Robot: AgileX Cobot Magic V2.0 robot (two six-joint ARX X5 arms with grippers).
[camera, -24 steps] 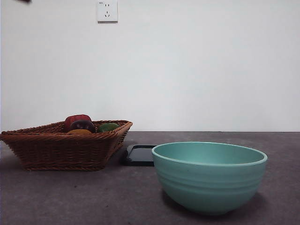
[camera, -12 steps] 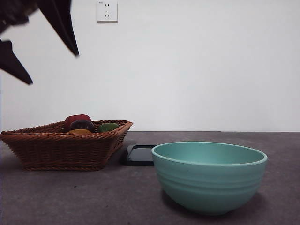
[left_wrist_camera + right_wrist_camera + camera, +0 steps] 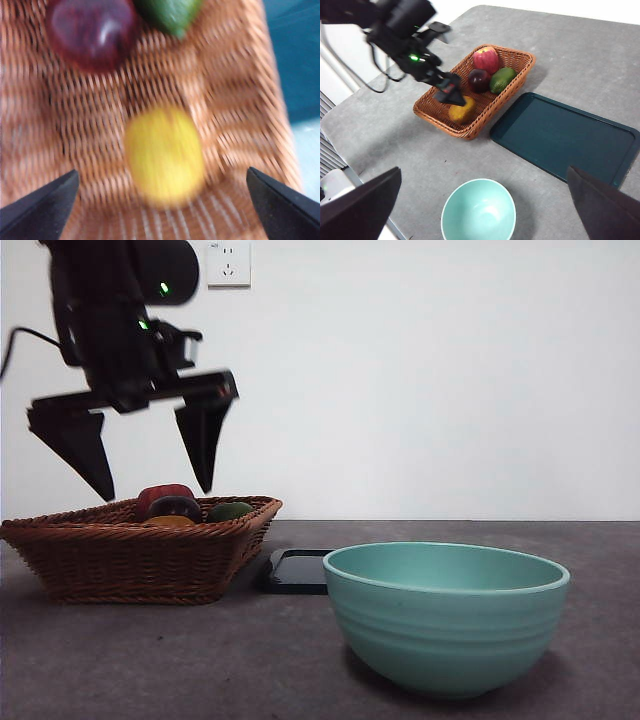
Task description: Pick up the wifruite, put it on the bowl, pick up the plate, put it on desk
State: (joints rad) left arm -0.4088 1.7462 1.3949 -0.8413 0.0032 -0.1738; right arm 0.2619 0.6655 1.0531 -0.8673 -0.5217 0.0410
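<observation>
The wifruite (image 3: 164, 155), yellow and blurred in the left wrist view, lies in the wicker basket (image 3: 130, 560). It shows as a sliver in the front view (image 3: 170, 522) and also in the right wrist view (image 3: 462, 111). My left gripper (image 3: 157, 490) is open and hangs just above the basket, its jaws either side of the fruit (image 3: 162, 171). The mint-green bowl (image 3: 447, 620) stands empty on the desk (image 3: 150, 670). The black plate (image 3: 298, 570) lies flat behind the bowl, beside the basket (image 3: 565, 137). My right gripper (image 3: 484, 170) is open and empty, high above the table.
The basket also holds a red apple (image 3: 486, 59), a dark red-purple fruit (image 3: 92, 32) and a green fruit (image 3: 170, 12), all beyond the wifruite. The left arm (image 3: 405, 30) reaches in over the basket. A wall socket (image 3: 228, 262) is behind.
My left arm has come down from the top left corner and now hangs open over the basket. The bowl, plate and fruits have not moved.
</observation>
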